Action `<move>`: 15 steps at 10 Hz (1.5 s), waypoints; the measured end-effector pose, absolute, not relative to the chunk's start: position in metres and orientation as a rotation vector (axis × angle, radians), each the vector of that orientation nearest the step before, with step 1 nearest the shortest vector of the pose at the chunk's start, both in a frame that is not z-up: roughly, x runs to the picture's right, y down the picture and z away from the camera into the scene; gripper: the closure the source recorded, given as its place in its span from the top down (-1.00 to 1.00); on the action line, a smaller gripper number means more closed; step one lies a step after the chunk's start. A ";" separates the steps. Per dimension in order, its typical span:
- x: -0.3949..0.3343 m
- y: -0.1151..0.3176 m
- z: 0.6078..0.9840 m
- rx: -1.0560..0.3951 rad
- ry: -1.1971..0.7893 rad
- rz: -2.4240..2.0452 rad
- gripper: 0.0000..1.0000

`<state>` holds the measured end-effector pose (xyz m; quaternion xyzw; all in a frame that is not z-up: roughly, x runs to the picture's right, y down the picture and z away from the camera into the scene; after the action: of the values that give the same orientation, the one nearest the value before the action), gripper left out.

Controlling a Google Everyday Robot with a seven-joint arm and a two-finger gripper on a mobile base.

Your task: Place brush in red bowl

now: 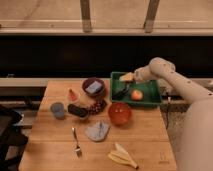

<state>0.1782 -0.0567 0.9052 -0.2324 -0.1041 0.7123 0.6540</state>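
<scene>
Brush (121,93) is lying at the left of the green tray (151,98) (beside a reddish fruit (136,94)), just under the gripper (127,79), whose fingers are hanging spread, not pinching it, while the red bowl (119,113) is sitting on the desk (145,142) nearby.

Brush (120,93) by gripper (131,81); red bowl (119,113) nr.

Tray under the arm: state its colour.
The tray is green, clearest in the camera view; the pincer hovers over it.
</scene>
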 end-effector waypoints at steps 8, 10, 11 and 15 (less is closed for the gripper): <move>0.174 -0.030 0.934 -0.551 -0.172 1.649 0.55; 0.169 -0.022 0.936 -0.574 -0.176 1.666 0.55; 0.167 -0.017 0.939 -0.585 -0.181 1.678 0.55; 0.170 -0.015 0.952 -0.591 -0.219 1.728 0.55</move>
<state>0.1697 -0.0152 0.9522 -0.2557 -0.0948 0.7471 0.6062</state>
